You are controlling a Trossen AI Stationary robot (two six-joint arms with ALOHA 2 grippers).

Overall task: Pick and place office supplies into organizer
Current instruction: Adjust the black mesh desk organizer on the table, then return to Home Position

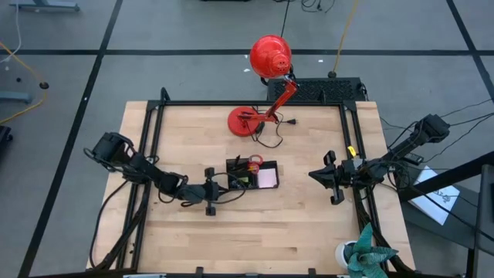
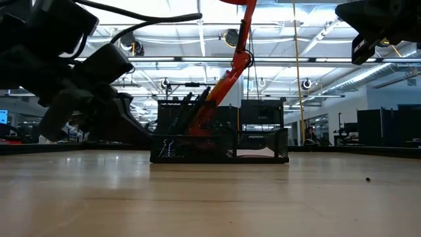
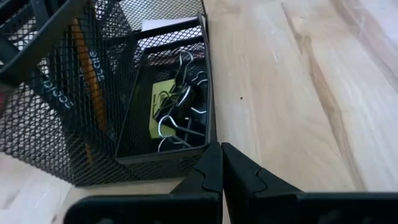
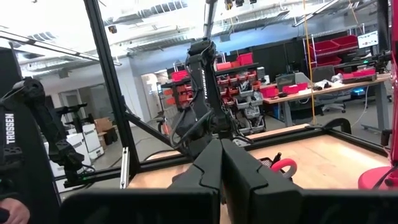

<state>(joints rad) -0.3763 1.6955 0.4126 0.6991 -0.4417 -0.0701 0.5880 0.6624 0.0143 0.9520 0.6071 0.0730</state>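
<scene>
The black mesh organizer [image 1: 248, 174] stands at mid-table on its base. In it are a pink sticky-note pad [image 1: 268, 179], red-handled scissors [image 1: 255, 161], an orange pencil [image 3: 87, 81], black pens [image 3: 56, 90], black clips [image 3: 180, 112] and a yellow-green piece [image 3: 160, 106]. My left gripper [image 3: 220, 155] is shut and low, at the organizer's near left corner [image 3: 205, 149], holding nothing. My right gripper [image 1: 312, 174] hangs shut above the table's right side, clear of everything. My left gripper's shut fingertips [image 3: 214, 163] stand right at the low corner of the clip compartment, coming slanting down from the table's left. I cannot tell whether they touch the mesh.
A red desk lamp stands on its round base [image 1: 245, 121] behind the organizer, its head [image 1: 270, 55] past the far edge, its cord [image 1: 270, 139] trailing on the wood. A black frame rail [image 1: 154, 139] borders the table. A white and green object [image 1: 363, 255] sits at the near right corner.
</scene>
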